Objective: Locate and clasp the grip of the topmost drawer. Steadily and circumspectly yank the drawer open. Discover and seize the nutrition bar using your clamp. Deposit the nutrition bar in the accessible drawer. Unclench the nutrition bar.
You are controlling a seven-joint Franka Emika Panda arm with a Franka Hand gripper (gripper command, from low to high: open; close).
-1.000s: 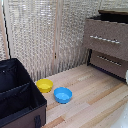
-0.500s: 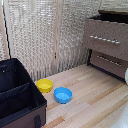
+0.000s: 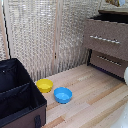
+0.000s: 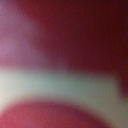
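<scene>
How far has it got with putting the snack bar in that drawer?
The topmost drawer of the dresser already stands pulled out. The nutrition bar has been picked up but not yet dropped in. The gripper is out of sight; the wrist view is only a red and white blur.

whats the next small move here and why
Probably release and back the tool out. The topmost drawer of the dresser already stands pulled out, and no nutrition bar shows on the floor near the yellow bowl or blue bowl. The wrist view is a red blur, too close to read, but the tool still holds the bar.
</scene>
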